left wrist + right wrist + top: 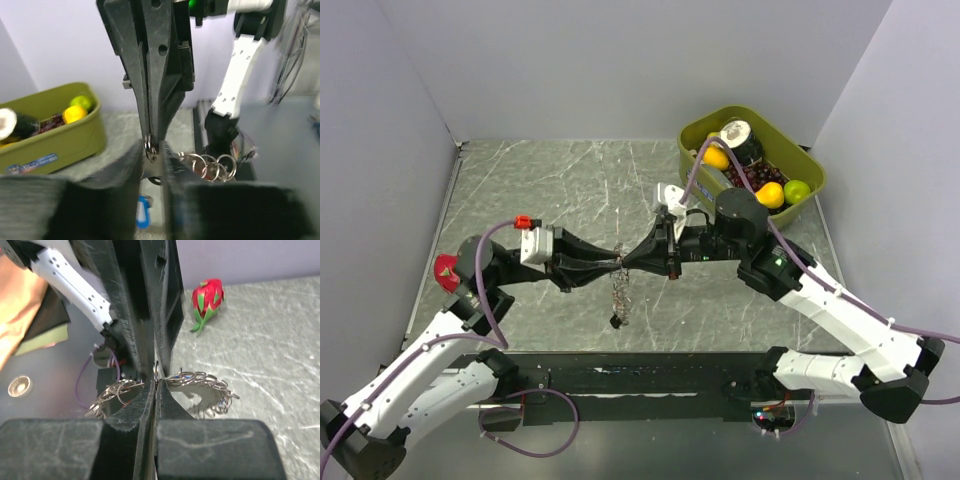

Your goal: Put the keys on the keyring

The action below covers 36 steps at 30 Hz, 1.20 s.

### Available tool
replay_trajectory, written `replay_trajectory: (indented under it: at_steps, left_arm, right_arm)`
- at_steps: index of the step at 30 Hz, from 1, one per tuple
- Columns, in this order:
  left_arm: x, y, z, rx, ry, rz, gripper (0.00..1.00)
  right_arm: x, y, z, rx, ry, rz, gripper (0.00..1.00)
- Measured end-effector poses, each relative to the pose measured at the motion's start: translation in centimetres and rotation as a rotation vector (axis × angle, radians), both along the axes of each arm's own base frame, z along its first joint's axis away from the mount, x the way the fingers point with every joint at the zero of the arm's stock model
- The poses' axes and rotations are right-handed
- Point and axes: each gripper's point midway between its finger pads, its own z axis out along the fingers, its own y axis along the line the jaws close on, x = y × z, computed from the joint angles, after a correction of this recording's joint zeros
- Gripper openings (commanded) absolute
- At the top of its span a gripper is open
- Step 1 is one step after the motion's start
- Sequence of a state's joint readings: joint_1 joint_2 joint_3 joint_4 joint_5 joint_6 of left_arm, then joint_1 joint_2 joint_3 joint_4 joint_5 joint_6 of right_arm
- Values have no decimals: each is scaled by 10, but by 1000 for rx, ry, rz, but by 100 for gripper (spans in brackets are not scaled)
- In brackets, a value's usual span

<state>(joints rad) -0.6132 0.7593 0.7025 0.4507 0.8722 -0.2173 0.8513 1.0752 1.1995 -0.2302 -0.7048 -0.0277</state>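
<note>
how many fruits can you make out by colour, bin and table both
yellow-orange fruit: 2
green fruit: 1
dark grape bunch: 1
red dragon fruit: 1
total: 5

Keyring (149, 145): many of its rings show; the one between the gripper (150, 137) tips is partly covered. Below the keyring, a blue key (143, 210) is partly hidden behind the blurred fingers (100, 200) of the left gripper (153, 165). In the top view, the keys (617, 318) below the keyring are too small to distinguish.

setting: robot lab | cues: bare partition walls (620, 60); marbled test table (550, 180)
</note>
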Motion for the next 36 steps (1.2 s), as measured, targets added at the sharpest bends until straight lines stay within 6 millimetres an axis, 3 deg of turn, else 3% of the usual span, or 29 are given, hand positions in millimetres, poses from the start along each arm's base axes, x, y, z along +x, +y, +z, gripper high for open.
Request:
replay_trajectory:
  at_steps: [6,10,12,16,21,30,36]
  left_arm:
    - [5,2,22,128,-67,39,46]
    - [15,0,23,233,-81,44,48]
    - [21,-2,16,289,-70,40,49]
    - [33,-8,-16,432,7,4,47]
    - [33,-8,-54,551,95,-50,42]
    - [24,-8,-53,545,91,-90,41]
    - [22,-8,-52,542,91,-100,34]
  right_arm:
    - [4,0,-23,-153,22,17,0]
    - [8,0,-40,-256,53,34,0]
    - [8,-1,-47,-292,63,39,0]
    - [7,-6,-59,-352,78,41,0]
    - [7,-9,-64,-373,82,39,0]
    - [7,-10,-64,-378,82,33,0]
    - [10,-9,-64,-377,76,23,0]
